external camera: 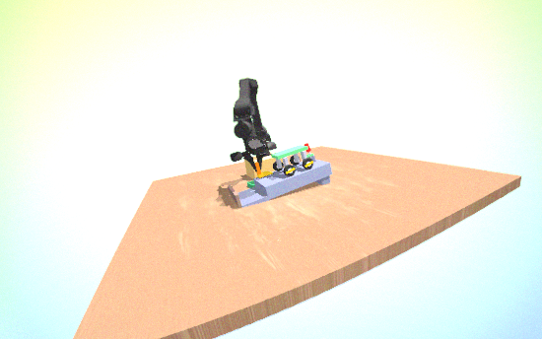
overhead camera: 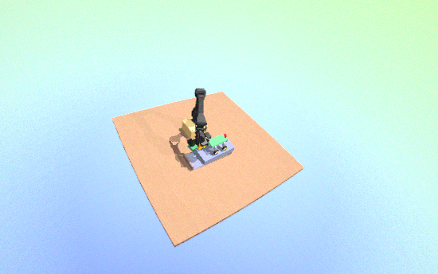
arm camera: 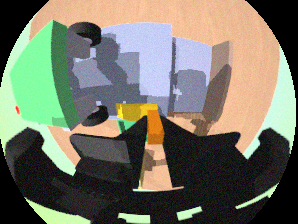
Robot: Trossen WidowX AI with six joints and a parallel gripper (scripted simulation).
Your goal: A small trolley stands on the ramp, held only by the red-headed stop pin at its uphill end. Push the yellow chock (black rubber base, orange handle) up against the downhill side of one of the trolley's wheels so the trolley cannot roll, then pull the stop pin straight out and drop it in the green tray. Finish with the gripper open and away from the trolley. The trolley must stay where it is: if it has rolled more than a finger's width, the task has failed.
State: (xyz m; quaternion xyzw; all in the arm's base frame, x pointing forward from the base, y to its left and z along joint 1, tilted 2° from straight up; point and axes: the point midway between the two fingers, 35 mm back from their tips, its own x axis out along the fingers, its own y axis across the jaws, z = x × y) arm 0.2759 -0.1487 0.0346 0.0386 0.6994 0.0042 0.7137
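The green-topped trolley (overhead camera: 217,140) (external camera: 291,152) (arm camera: 37,75) stands on the grey-blue ramp (overhead camera: 215,158) (external camera: 293,182) (arm camera: 157,60). The red-headed stop pin (overhead camera: 224,135) (arm camera: 17,110) shows at its uphill end. My gripper (external camera: 258,168) (arm camera: 152,117) is shut on the orange handle of the yellow chock (external camera: 265,174) (arm camera: 134,111). The chock is at the ramp's robot-side edge, downhill of the trolley's nearer downhill wheel (arm camera: 96,116), with a small gap between them. Whether its base touches the ramp cannot be told. The green tray (overhead camera: 193,147) (external camera: 251,184) (arm camera: 122,126) is mostly hidden.
A tan block (overhead camera: 189,128) (external camera: 250,169) stands behind the ramp on the robot's side. The ramp's lower section ends at an upright brown board (arm camera: 220,75). The trolley's raised deck is beside the gripper on the uphill side.
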